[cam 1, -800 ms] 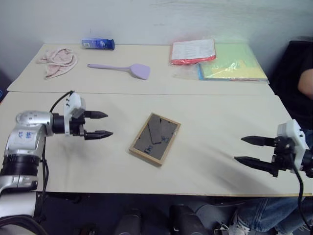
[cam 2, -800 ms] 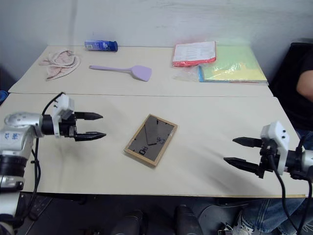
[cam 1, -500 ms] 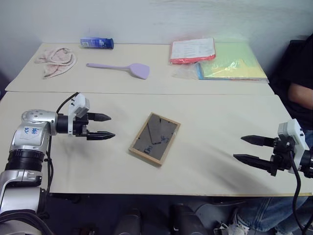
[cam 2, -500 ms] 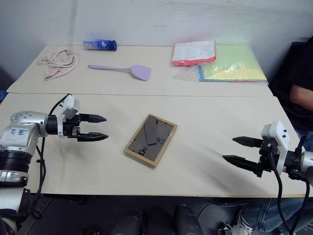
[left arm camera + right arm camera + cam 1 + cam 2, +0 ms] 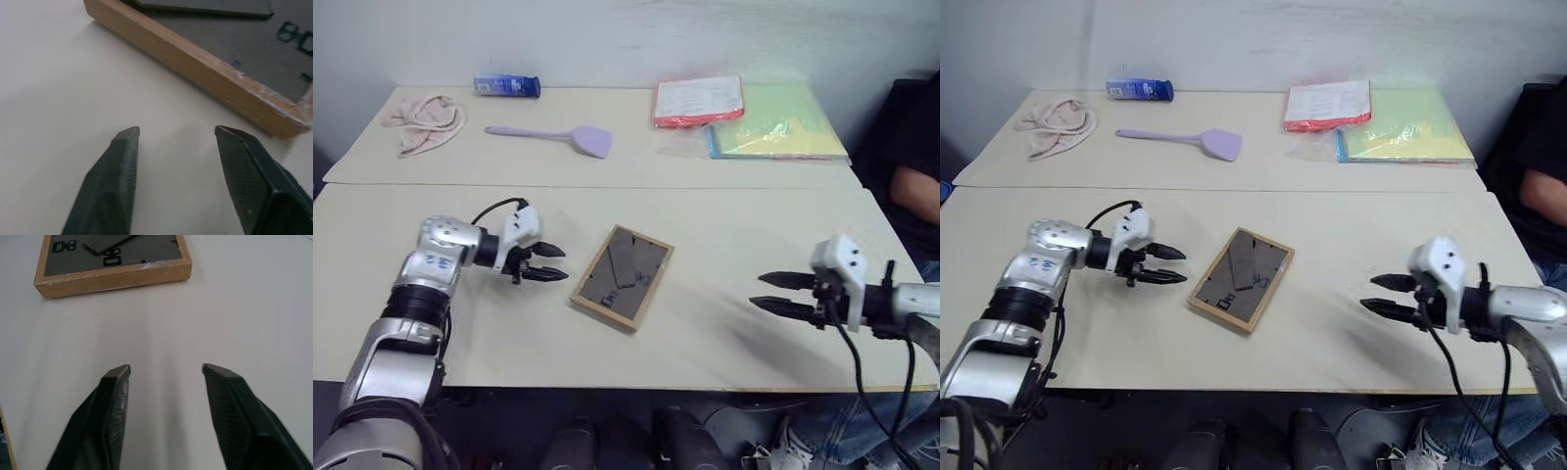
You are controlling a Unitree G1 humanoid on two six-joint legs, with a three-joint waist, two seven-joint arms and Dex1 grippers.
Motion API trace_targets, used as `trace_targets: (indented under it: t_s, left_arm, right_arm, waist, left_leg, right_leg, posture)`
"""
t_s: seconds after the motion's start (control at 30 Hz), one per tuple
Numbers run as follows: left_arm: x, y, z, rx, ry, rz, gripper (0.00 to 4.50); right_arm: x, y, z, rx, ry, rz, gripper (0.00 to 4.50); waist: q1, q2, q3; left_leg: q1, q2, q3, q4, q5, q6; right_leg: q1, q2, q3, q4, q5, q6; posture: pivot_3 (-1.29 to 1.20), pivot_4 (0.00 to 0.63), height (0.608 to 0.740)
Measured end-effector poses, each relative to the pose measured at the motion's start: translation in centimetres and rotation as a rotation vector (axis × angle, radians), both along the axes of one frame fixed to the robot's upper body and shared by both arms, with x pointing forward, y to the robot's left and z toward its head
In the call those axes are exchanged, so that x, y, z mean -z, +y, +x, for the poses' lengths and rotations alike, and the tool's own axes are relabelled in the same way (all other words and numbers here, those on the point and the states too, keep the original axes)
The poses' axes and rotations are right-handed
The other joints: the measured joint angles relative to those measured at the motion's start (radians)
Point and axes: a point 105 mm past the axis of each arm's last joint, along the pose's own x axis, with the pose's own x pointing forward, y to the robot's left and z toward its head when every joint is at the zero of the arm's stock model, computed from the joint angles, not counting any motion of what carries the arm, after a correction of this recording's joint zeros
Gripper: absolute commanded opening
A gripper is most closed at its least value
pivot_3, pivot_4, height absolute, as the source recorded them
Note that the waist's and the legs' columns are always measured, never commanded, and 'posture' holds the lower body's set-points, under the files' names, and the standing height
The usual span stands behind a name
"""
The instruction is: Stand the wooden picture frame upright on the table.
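Head views: pale cream table (image 5: 724, 313) against a plain wall, seam running across its middle. Wooden picture frame (image 5: 623, 276) lying flat, dark back with stand flap facing up, on the near half of the table, about midway between its left and right edges. Left gripper (image 5: 548, 263) just beside the frame's left long side, jaws parted, holding nothing. Right gripper (image 5: 771, 293) near the front right edge, apart from the frame, jaws likewise parted and empty. Along the far edge: pink cloth (image 5: 423, 119), blue tube (image 5: 507, 86), lilac spatula (image 5: 552, 135), red and green folders (image 5: 749, 117).

Left wrist view: two black fingertips (image 5: 124, 147) spread above bare table, wooden border close ahead, not touched.

Right wrist view: spread fingertips (image 5: 117, 379), frame further off, nothing between them.

Step in hand, judged: approach before any grasp. Next move likely calls for pinching or prying up one wooden edge, then tilting the frame onto its stand flap.
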Motion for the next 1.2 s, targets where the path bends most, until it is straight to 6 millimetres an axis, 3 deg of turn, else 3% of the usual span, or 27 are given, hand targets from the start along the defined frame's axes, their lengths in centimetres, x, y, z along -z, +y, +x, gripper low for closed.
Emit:
trace_targets:
  t_s: [0.13, 0.2, 0.37, 0.5, 0.57, 0.63, 0.73, 1.0, 1.03, 1.2]
  left_arm:
    - [0.8, -2.5, -0.1, 0.063, 0.022, -0.038, 0.48]
    - [1.1, -4.0, -0.7, 0.107, 0.053, -0.068, 0.04]
    - [2.7, -6.8, -3.6, 0.193, 0.135, -0.103, 0.04]
    - [2.7, -6.9, -3.4, 0.105, 0.173, -0.119, 0.04]
    - [2.6, -6.4, -3.2, -0.002, 0.284, -0.182, 0.42]
    - [2.3, -5.7, -3.2, -0.141, 0.504, -0.28, 0.89]
    - [1.4, -4.8, -3.6, -0.276, 0.746, -0.343, 1.88]
    - [0.7, -6.2, -5.3, -0.301, 1.033, -0.391, 4.3]
    - [0.7, -6.6, -5.4, -0.292, 1.049, -0.389, 4.46]
    - [1.1, -9.1, -5.8, -0.244, 1.042, -0.327, 4.46]
  right_arm:
    - [1.0, 0.6, 0.8, -0.045, -0.014, -0.064, 0.02]
    - [1.4, 1.0, 1.3, -0.062, -0.029, -0.085, 0.0]
    - [2.3, 1.8, 2.3, -0.099, -0.076, -0.171, 0.0]
    - [2.8, 2.2, 2.9, -0.113, -0.117, -0.236, 0.0]
    - [3.0, 2.6, 3.2, -0.129, -0.151, -0.276, 0.0]
    - [3.7, 3.3, 3.3, -0.165, -0.178, -0.312, 0.0]
    - [4.7, 4.9, 3.3, -0.227, -0.207, -0.338, 0.0]
    - [4.7, 6.6, 4.4, -0.269, -0.316, -0.378, 0.0]
    - [4.8, 6.7, 4.4, -0.273, -0.322, -0.381, 0.0]
    - [5.0, 7.1, 4.5, -0.279, -0.335, -0.384, 0.0]
  waist:
    - [0.0, 0.0, 0.0]
    - [0.0, 0.0, 0.0]
    - [-0.003, 0.0, 0.0]
    - [0.0, 0.0, 0.0]
    - [-0.001, 0.0, 0.0]
    - [-0.004, 0.0, 0.0]
    - [-0.006, 0.0, 0.0]
    - [-0.005, 0.0, 0.0]
    - [-0.005, 0.0, 0.0]
    - [-0.004, 0.0, -0.002]
  left_leg:
    - [-0.001, 0.0, 0.0, 0.002, 0.0, 0.0]
    - [-0.003, 0.0, 0.0, 0.005, 0.0, 0.0]
    - [-0.003, 0.0, 0.0, 0.006, 0.001, -0.003]
    - [-0.002, 0.0, 0.0, 0.008, 0.0, 0.0]
    - [-0.003, 0.0, 0.0, 0.009, 0.0, 0.0]
    - [-0.003, 0.001, -0.001, 0.009, -0.001, 0.001]
    - [-0.003, 0.0, 0.0, 0.01, -0.001, 0.0]
    - [-0.003, 0.0, 0.0, 0.01, 0.002, -0.006]
    - [-0.003, 0.0, 0.0, 0.01, 0.002, -0.006]
    - [0.003, 0.0, -0.001, 0.01, 0.002, -0.007]
  right_leg:
    - [0.0, 0.0, 0.0, 0.0, 0.0, 0.0]
    - [-0.001, 0.0, 0.0, 0.001, 0.0, 0.0]
    - [-0.001, 0.0, 0.001, 0.002, 0.0, 0.0]
    - [-0.001, 0.0, 0.001, 0.004, 0.0, 0.0]
    - [-0.001, 0.0, 0.001, 0.005, 0.0, 0.0]
    - [-0.001, 0.001, 0.0, 0.009, 0.0, 0.0]
    - [-0.002, 0.001, 0.001, 0.011, 0.0, 0.0]
    - [-0.002, 0.001, 0.001, 0.01, 0.0, 0.0]
    - [-0.002, 0.001, 0.001, 0.01, 0.0, 0.0]
    - [0.004, 0.001, 0.001, 0.008, 0.0, 0.0]
  posture:
    - [0.0, 0.15, 0.74]
    - [0.0, 0.15, 0.74]
    - [0.0, 0.15, 0.74]
    - [0.0, 0.15, 0.74]
    - [0.0, 0.15, 0.74]
    - [0.0, 0.15, 0.74]
    - [0.0, 0.15, 0.74]
    - [0.0, 0.15, 0.74]
    - [0.0, 0.15, 0.74]
    - [0.0, 0.15, 0.74]
